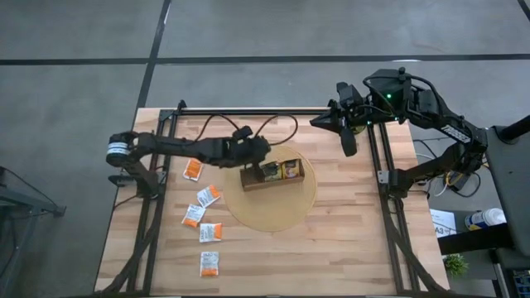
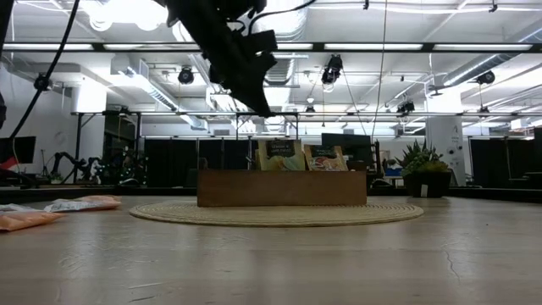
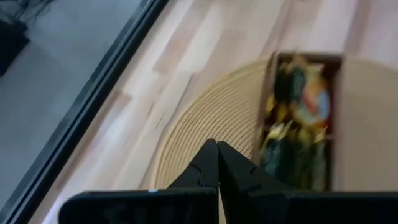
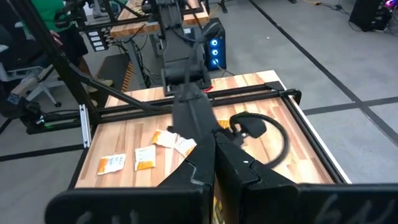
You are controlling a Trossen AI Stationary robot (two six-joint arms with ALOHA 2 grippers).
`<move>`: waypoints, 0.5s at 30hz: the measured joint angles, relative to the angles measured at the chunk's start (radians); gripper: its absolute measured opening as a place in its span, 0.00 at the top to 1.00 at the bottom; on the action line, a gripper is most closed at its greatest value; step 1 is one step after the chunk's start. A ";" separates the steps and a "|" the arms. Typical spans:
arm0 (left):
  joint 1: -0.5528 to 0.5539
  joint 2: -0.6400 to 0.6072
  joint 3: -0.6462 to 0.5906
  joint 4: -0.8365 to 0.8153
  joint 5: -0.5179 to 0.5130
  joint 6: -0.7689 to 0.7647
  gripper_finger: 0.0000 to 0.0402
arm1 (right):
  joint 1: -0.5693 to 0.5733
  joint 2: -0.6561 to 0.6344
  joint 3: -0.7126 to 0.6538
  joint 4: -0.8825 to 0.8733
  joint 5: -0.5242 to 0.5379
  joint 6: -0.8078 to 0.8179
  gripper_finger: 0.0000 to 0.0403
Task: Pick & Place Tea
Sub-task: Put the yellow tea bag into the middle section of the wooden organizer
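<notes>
Five loose tea sachets (image 1: 203, 223) are found on the left half of the table (image 1: 348, 248), in an irregular column: one near the left arm, two close together below it, one lower, and one nearest the front edge. Each is a small flat square paper packet, white with orange print. They are judged to be very light, thin and pliable, so that a packet may slide on the smooth wood or buckle under a pinch. Hold is best taken across one edge or a raised corner, with the fingers brought down steeply so that one fingertip gets beneath the paper. The contents are not thought fragile, but the paper may crease or tear.

The left pincer (image 1: 263, 150) is held above the left end of the wooden tray (image 1: 272, 181), its fingers fully closed together and nothing gripped. The tray is a low, rigid brown box, set on a round woven mat (image 1: 286, 213) of ribbed, concentric texture. Further sachets (image 1: 281, 170), yellow-green and orange-red with dark labels, are seen standing upright in its compartments.

The table is of pale butcher-block planks with a matt finish.

The right pincer (image 1: 349, 149) waits at the rear right of the table, clear of the mat, closed and empty.
</notes>
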 joint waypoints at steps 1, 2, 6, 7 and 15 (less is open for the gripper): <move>0.011 -0.002 0.000 -0.022 0.002 0.000 1.00 | 0.000 0.000 0.000 -0.001 0.000 0.000 0.98; 0.022 -0.005 0.000 -0.043 0.003 0.002 1.00 | 0.000 0.000 0.000 -0.002 0.000 0.000 0.98; 0.081 -0.010 0.000 -0.119 0.079 0.019 1.00 | 0.000 0.000 0.000 -0.002 0.000 0.000 0.98; 0.101 -0.010 0.000 -0.136 0.135 0.018 1.00 | 0.000 0.000 0.000 -0.002 0.000 0.000 0.98; 0.268 -0.010 -0.001 -0.215 0.416 0.040 0.79 | 0.000 0.000 0.000 -0.002 0.000 0.000 0.98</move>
